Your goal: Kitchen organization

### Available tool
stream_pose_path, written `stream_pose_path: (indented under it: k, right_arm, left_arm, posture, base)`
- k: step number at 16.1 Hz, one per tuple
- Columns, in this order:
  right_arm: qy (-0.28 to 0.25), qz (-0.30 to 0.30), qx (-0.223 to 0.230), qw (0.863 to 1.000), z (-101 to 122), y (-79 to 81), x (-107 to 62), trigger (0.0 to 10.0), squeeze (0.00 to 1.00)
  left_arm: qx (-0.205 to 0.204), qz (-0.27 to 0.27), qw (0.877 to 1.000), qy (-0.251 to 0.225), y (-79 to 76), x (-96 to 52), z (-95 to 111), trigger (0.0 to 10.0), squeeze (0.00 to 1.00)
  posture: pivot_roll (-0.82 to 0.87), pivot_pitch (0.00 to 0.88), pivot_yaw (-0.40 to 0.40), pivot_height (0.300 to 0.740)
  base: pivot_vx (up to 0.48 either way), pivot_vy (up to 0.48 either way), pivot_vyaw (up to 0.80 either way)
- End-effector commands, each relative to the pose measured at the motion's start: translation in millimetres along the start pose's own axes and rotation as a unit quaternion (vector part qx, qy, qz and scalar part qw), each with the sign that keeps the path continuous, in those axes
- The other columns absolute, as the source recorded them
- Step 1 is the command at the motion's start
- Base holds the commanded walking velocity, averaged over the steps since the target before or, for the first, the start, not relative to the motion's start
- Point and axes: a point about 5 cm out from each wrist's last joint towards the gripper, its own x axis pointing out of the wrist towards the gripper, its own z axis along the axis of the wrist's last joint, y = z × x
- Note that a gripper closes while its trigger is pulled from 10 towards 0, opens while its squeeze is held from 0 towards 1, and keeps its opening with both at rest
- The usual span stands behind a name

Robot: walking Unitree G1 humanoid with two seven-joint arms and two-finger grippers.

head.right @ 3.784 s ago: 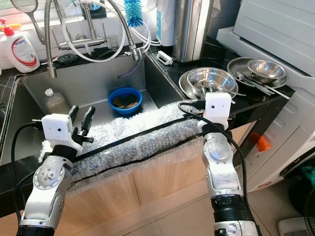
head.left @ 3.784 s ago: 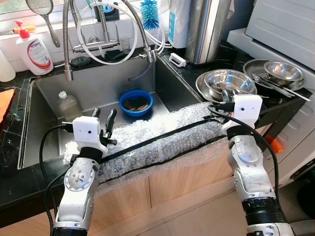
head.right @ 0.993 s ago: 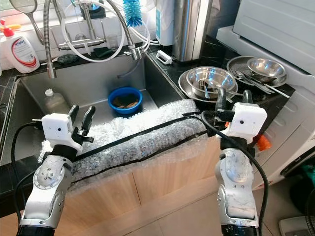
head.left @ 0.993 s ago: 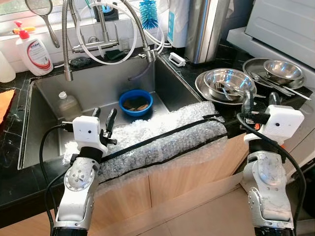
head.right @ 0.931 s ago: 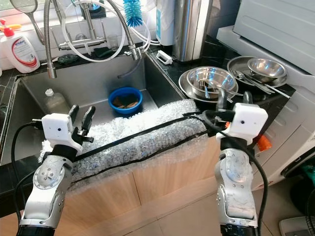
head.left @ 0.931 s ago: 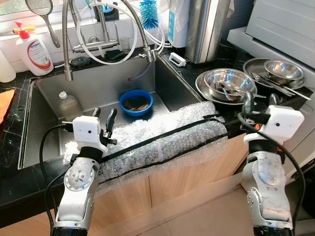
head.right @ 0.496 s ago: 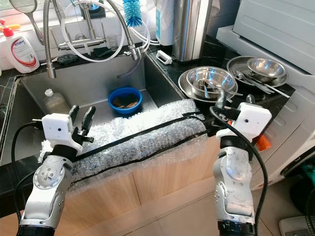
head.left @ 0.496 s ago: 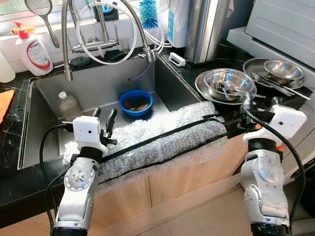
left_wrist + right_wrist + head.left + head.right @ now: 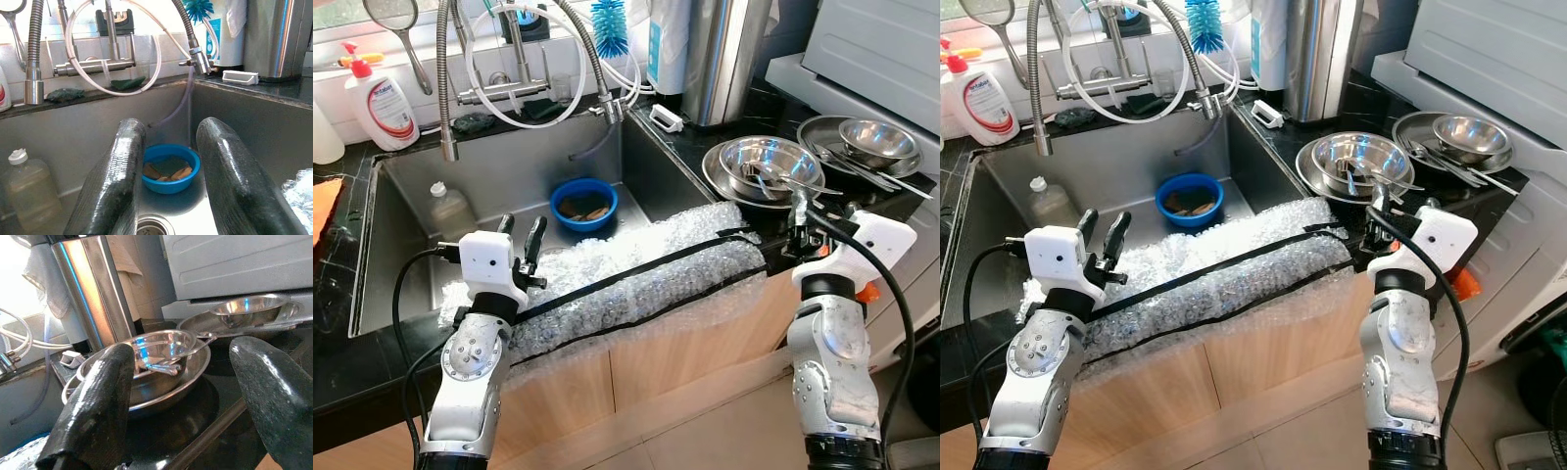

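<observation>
We read the right tool (image 9: 1398, 208) as the working one: its two black fingers (image 9: 93, 406) stand spread wide with nothing between them, hovering at the front edge of the dark table (image 9: 759, 103), just right of the sink (image 9: 509, 171).

Target, in our judgement: the stack of steel bowls (image 9: 762, 166) holding loose cutlery. It lies directly ahead of the right tool, slightly up and away from the robot; in the right wrist view the stack sits between the fingers, nearer the left-hand one. A second steel bowl on a plate (image 9: 876, 142) sits farther back and to the right, near the grey appliance.

The bowls are round, so no long axis governs the grasp; the rim facing the tool is the nearest hold. The cutlery handles point roughly rightward across the stack and could snag.

The left tool (image 9: 519, 245) is also spread and empty, poised over the sink, looking at the blue bowl (image 9: 169, 168) with sponges beyond it. It is well apart from the steel stack.

The bubble-wrap strip (image 9: 636, 279) lies along the sink's front edge between both arms.
</observation>
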Motion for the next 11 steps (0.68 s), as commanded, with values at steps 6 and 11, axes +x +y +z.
stream_pose_path:
  k: [6, 11]
  right_arm:
    - [0.029, 0.006, 0.045, 0.999, -9.0, 6.8, 4.0, 10.0, 0.00]
    - [0.020, 0.014, 0.066, 0.998, -5.8, 12.6, 9.7, 10.0, 0.00]
  left_arm:
    - [0.010, -0.003, 1.000, -0.004, 0.1, -0.5, 2.0, 10.0, 0.00]
    - [0.009, -0.003, 1.000, -0.004, -0.4, -0.3, 2.0, 10.0, 0.00]
  posture:
    - [-0.10, 0.020, 0.041, 0.740]
    - [-0.10, 0.020, 0.038, 0.740]
  base:
    - [0.000, 0.000, 0.00]
    - [0.000, 0.000, 0.00]
